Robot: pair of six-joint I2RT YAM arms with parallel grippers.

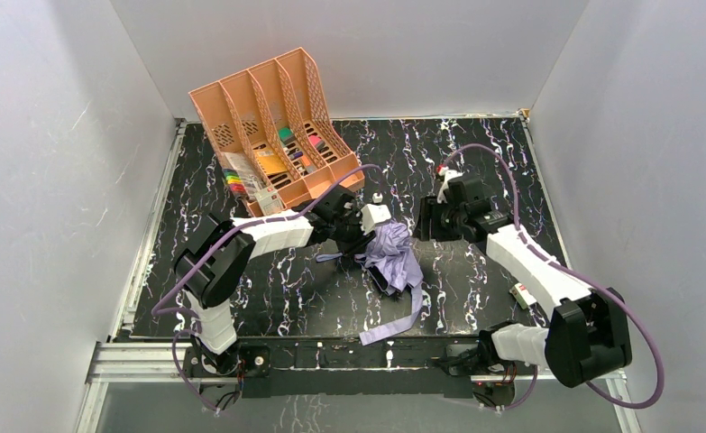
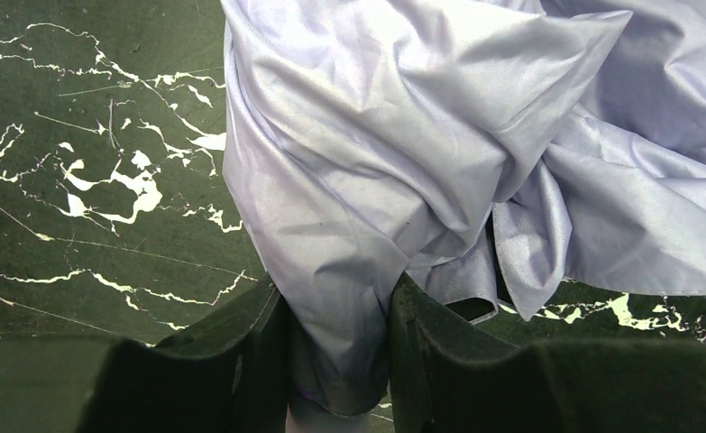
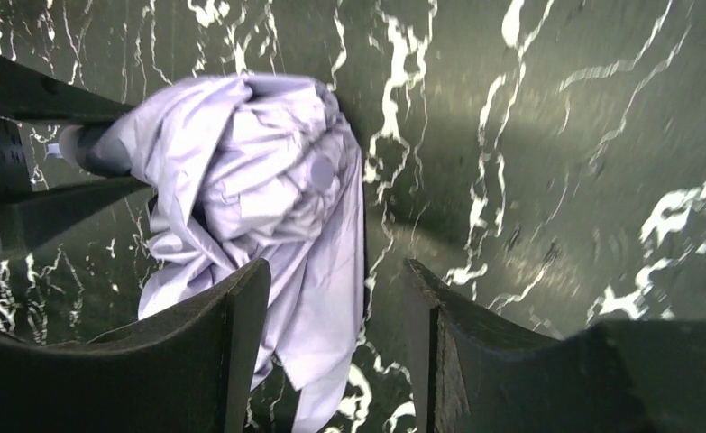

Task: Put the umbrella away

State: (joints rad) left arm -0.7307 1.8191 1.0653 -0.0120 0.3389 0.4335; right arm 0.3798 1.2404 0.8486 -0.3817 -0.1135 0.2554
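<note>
The umbrella (image 1: pixel 392 255) lies collapsed but loose on the table (image 1: pixel 475 153). It is nearer the arm bases than the file organiser (image 1: pixel 259 108) and a little to the organiser's right. Its strap (image 1: pixel 401 317) trails further from the organiser, toward the near edge.

The left gripper (image 2: pixel 340 293) is closed to a narrow gap on a fold of the canopy, and cloth bulges out past the pads. The right gripper (image 3: pixel 335 266) stands wide and holds nothing. It hangs just beside the umbrella, on the side away from the organiser.

The step in hand appears to be gathering the canopy.
- Use the left grip as an anchor only, because it likely pinches cloth and not the shaft.
- Bring the right jaws around the whole bundle, where the core is likely stiffest.
- Keep the strap out of the jaws.
- Avoid opposed pulling, since the cloth will probably slip.

The canopy is thin lavender weave with a slight sheen, and it creases sharply. A dark cylindrical end projects from the bundle. The organiser is rigid peach plastic with slotted dividers. The table is smooth black with white veining.
</note>
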